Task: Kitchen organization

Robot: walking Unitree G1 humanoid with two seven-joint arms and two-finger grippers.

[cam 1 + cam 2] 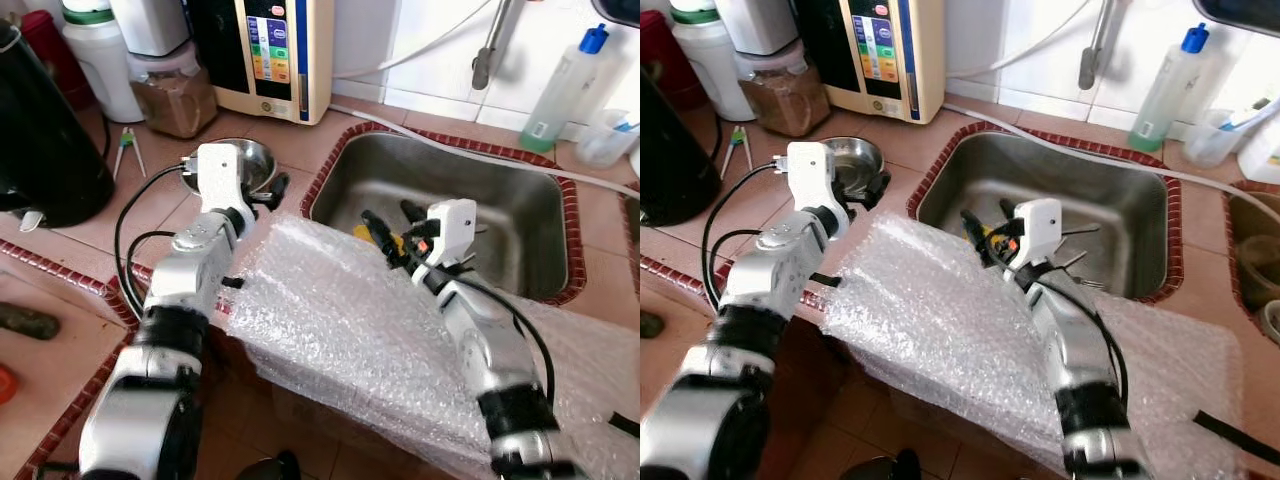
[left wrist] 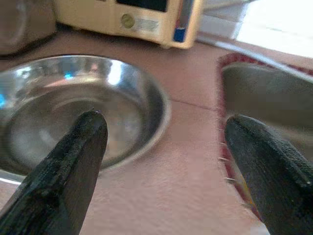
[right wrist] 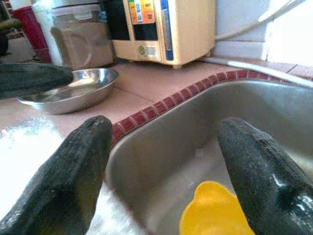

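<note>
A shallow steel bowl (image 1: pixel 236 158) sits on the tiled counter left of the steel sink (image 1: pixel 520 215). My left gripper (image 1: pixel 275 192) hangs open just at the bowl's near right rim, one finger (image 2: pixel 73 161) over the bowl (image 2: pixel 58 103), nothing held. My right gripper (image 1: pixel 388 220) is open above the sink's left edge, over a yellow object (image 3: pixel 210 210) lying in the basin. A sheet of bubble wrap (image 1: pixel 340 320) drapes over the counter's front edge under both arms.
A cream water machine (image 1: pixel 275 50), a jar of brown contents (image 1: pixel 175 95), a white jug (image 1: pixel 100 55) and a black kettle (image 1: pixel 45 140) crowd the back left. A green soap bottle (image 1: pixel 560 90) and faucet (image 1: pixel 490 40) stand behind the sink. Utensils (image 1: pixel 1075 262) lie inside it.
</note>
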